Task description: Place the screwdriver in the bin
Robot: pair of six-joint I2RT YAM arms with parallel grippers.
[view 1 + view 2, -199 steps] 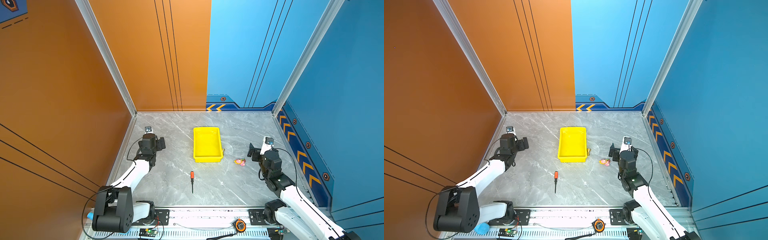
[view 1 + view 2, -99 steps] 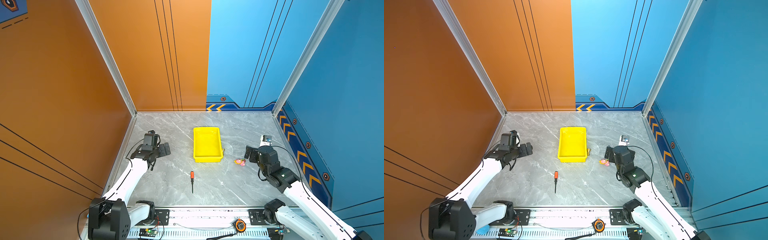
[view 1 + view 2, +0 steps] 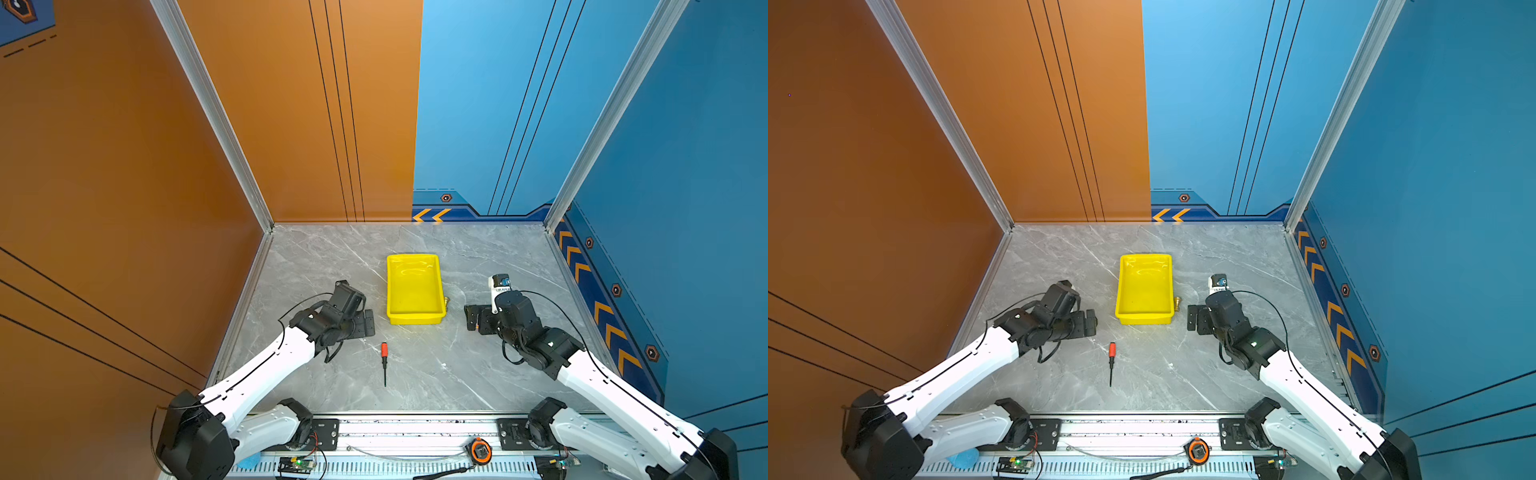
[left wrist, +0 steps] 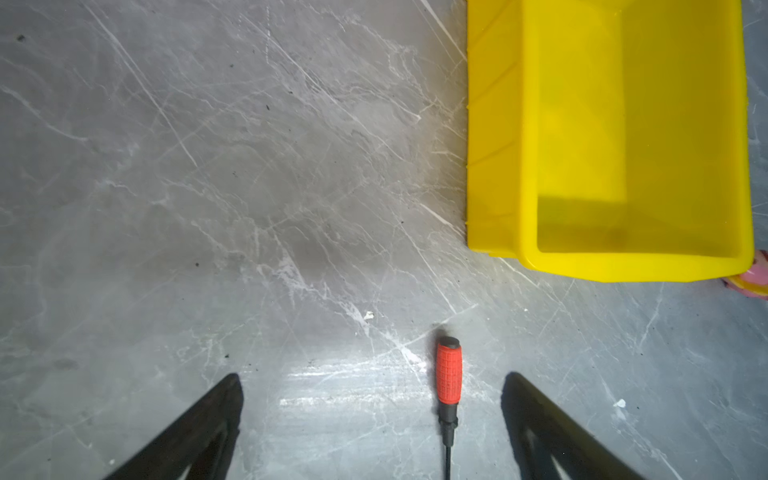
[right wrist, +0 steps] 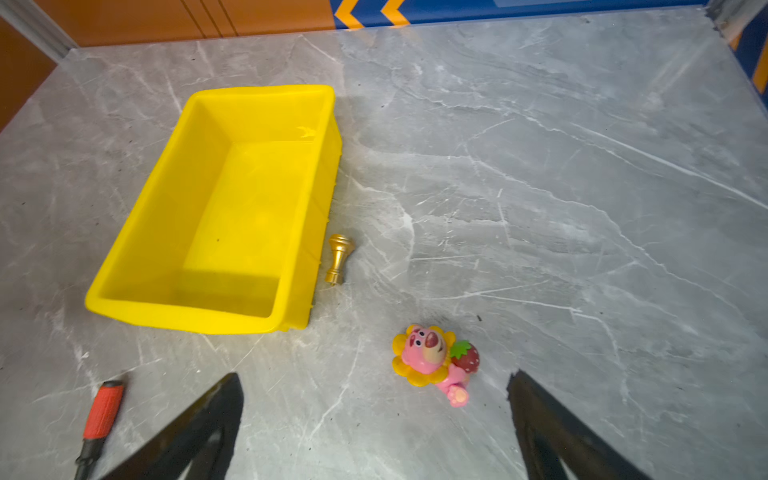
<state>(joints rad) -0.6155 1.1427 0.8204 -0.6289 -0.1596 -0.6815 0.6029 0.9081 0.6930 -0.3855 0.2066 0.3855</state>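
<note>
screwdriver (image 3: pixel 385 363): lies flat on the table (image 3: pixel 436 374), outside the bin (image 3: pixel 415 320) and apart from it, at about 6 o'clock of it in both top views. handle end points to 12 o'clock, toward the bin; shaft tip points to 6 o'clock. clear of both grippers.

bin: upright at mid-table, long sides running 12 to 6.

left gripper (image 3: pixel 370 323): over the table at about 11 o'clock of the screwdriver handle and 8 o'clock of the bin. jaws spread wide, nothing held. in the left wrist view the handle shows between the two fingers (image 4: pixel 199 424), touching neither.

right gripper (image 3: pixel 473 319): at about 4 o'clock of the bin. jaws spread wide, nothing held. in the right wrist view a pink toy (image 5: pixel 432 359) lies on the table between its fingers, not gripped.

gold knob (image 3: pixel 446 300): on its side just beside the bin's wall, at 4 o'clock of the bin. contact with the wall cannot be told.
</note>
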